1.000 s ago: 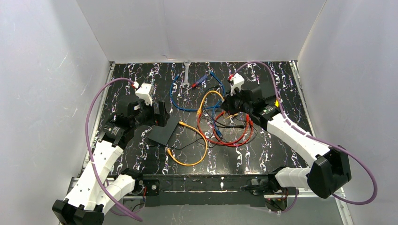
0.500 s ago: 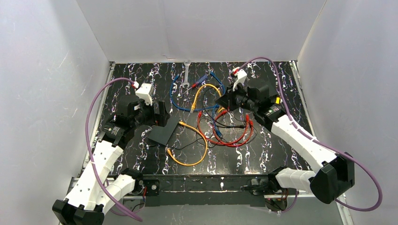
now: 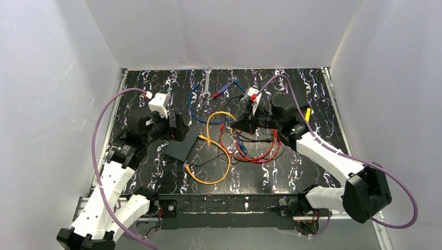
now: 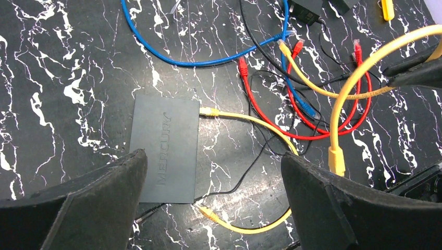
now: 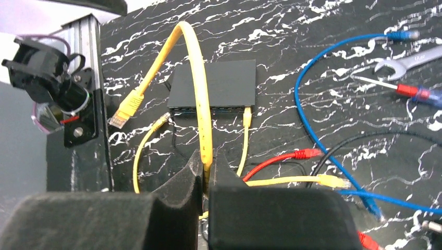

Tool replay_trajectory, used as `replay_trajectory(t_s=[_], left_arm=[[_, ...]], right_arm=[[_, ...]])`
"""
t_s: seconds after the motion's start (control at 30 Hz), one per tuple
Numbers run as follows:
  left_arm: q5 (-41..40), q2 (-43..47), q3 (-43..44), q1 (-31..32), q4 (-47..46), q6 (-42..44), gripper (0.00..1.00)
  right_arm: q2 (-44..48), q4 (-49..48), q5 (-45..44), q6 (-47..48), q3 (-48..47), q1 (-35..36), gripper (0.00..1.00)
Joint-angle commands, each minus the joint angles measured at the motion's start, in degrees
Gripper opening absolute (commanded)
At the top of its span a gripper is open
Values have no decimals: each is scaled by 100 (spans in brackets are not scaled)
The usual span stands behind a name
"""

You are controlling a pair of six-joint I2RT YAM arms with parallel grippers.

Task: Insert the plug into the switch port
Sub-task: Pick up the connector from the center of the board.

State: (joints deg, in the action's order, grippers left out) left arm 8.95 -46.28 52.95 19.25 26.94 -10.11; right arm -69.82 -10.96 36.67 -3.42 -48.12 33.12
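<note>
Closest to my right wrist camera, the right gripper (image 5: 205,166) has its jaws pinched tight on the yellow patch cable (image 5: 195,67). The cable arches up to 12 o'clock and drops to its plug (image 5: 125,112), which dangles at 10 o'clock from the pinch with its nose toward 7, away from the sockets. That hold is far back along the cord, so I judge the plug will swing. I'd want a grip just behind it, or the other arm steadying things, before lining up.

Beyond the arch, the switch (image 5: 219,83) lies flat on the marbled table (image 5: 323,31). Its socket row faces me at 6 o'clock here, and its long axis runs 3 to 9. From overhead that axis runs about 1 to 7, with the sockets facing 4. A second yellow plug (image 5: 247,115) looks seated at the row's 3 o'clock end, so I'd aim for a free socket.

The left gripper (image 4: 213,159) hangs over the switch, jaws wide, holding nothing.
</note>
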Motion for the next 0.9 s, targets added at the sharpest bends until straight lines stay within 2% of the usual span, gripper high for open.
replay_trajectory(t_s=[0.0,0.1,0.23,0.4,0.63,0.87], left_arm=[[3,-37,4,-18,-49,-10,98],[561,-39,-49,-27,-250,12,98],[1539,-147,-111,-30,-535,12,98],[2667,-528,-174,-29,-742,-98,97],[3497,-665,-297,47,-934,-115,95],[3559,-858,-353,376,-848,95,88]], right_arm=[[-102,-595,664,1020,47,95,1],[-220,-283,761,1692,65,295,1],[-392,232,183,2379,9,892,1],[-663,309,-208,2589,-104,1379,1],[-887,340,-207,2680,-227,1604,1],[-914,266,-189,2665,-250,1671,1]])
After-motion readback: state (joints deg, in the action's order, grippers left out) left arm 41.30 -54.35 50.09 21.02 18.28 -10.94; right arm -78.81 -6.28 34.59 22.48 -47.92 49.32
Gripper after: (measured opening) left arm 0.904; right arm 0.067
